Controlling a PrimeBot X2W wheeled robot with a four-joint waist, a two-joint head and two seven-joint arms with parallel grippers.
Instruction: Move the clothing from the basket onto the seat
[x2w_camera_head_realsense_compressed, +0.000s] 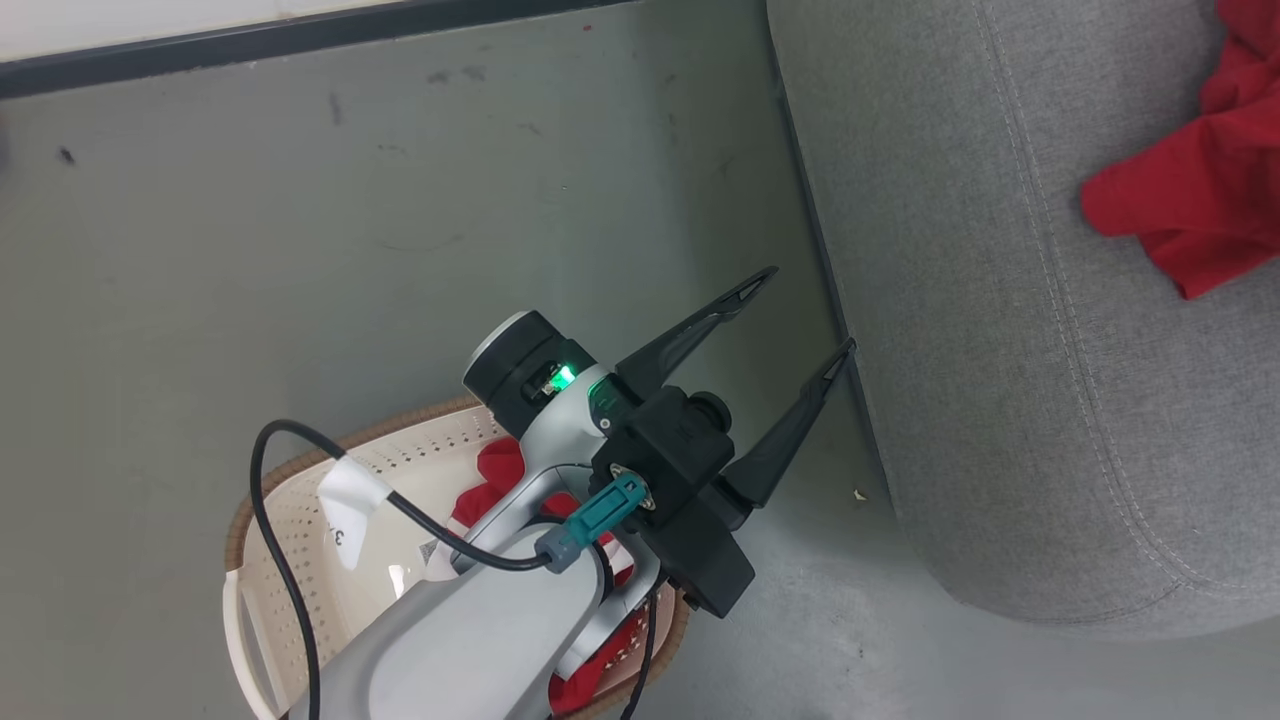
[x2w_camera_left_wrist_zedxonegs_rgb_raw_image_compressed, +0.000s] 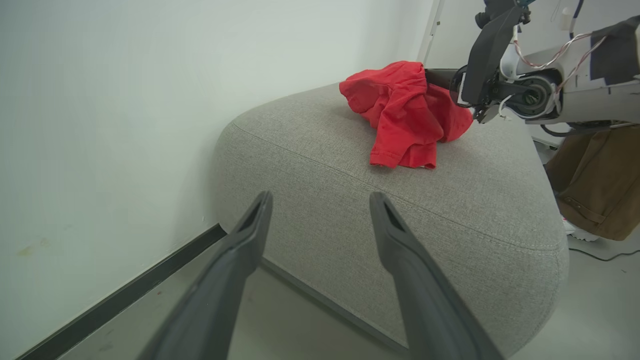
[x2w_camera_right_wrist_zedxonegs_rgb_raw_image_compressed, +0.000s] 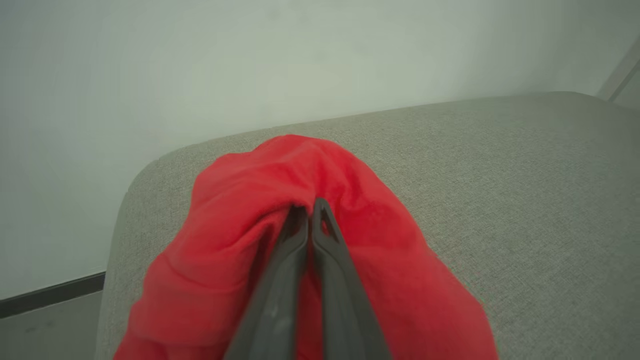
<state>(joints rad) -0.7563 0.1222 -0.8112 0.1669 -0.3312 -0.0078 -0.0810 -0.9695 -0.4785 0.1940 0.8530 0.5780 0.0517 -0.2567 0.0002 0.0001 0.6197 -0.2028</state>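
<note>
Right gripper (x2w_camera_right_wrist_zedxonegs_rgb_raw_image_compressed: 310, 207): pinched shut on a fold of red garment (x2w_camera_right_wrist_zedxonegs_rgb_raw_image_compressed: 225, 240), heaped on grey seat cushion (x2w_camera_right_wrist_zedxonegs_rgb_raw_image_compressed: 500, 175).
Left gripper (x2w_camera_head_realsense_compressed: 810, 308): spread wide, empty, just past laundry basket (x2w_camera_head_realsense_compressed: 300, 520) holding more red clothing (x2w_camera_head_realsense_compressed: 495, 470).
Release, as judged: open fully while low, then withdraw straight back to avoid dragging fabric.

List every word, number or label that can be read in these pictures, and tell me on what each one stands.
"3", then a mark too blurred to read: on the white tag wrapped around the black cable.
Small pale patch, perhaps a label, beside the red clothing in the basket: too small to read.
The seat bears no readable text.
</note>
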